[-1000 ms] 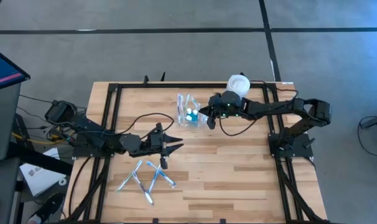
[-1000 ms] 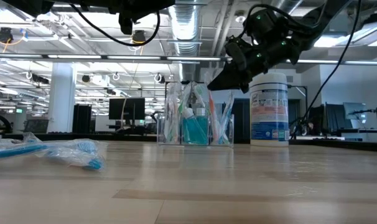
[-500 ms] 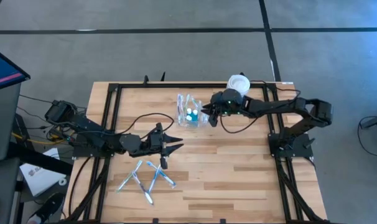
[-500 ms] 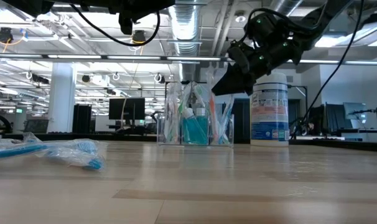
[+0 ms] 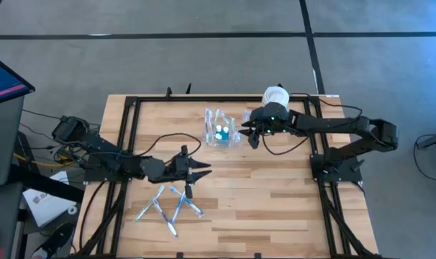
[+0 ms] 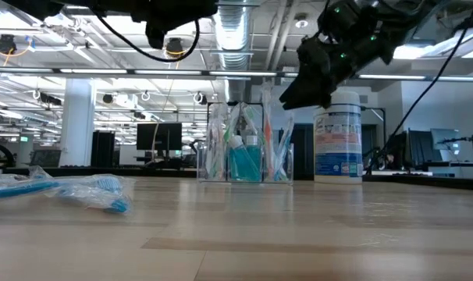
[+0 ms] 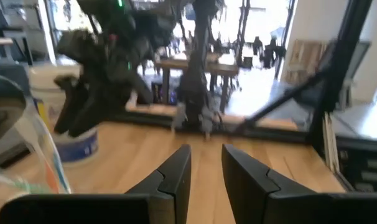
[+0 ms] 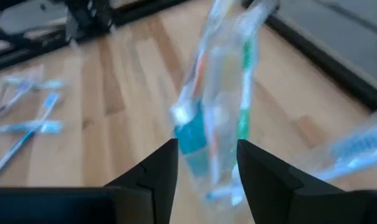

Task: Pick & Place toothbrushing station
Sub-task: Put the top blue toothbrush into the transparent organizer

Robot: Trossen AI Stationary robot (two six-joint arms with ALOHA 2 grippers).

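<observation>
From above, we see the toothbrushing station [image 5: 219, 129] standing at the far middle of the bench [image 5: 275, 208], and the right claw [image 5: 245, 134] sits just beside it on the side toward the white jar [image 5: 275, 95]. The station lies straight ahead of that claw's tips, a short reach away and not touching. The left claw [image 5: 203, 171] waits well apart from the station, nearer the loose toothbrushes [image 5: 171, 205], so we judge the right arm the nearer one for the pick.

At bench height, the right claw [image 6: 295, 97] hangs above the station's [image 6: 244, 156] upper edge, toward the jar's [image 6: 338, 144] side. The station stands upright, its long axis level, with brushes sticking up from it.

From the left wrist, the left claw [image 7: 206, 163] shows a narrow gap between its fingers and nothing in it.

From the right wrist, the right claw [image 8: 207, 158] stands spread and empty, and the station [image 8: 216, 124] lies directly beyond the gap, between the two fingers' lines but not yet within them.
</observation>
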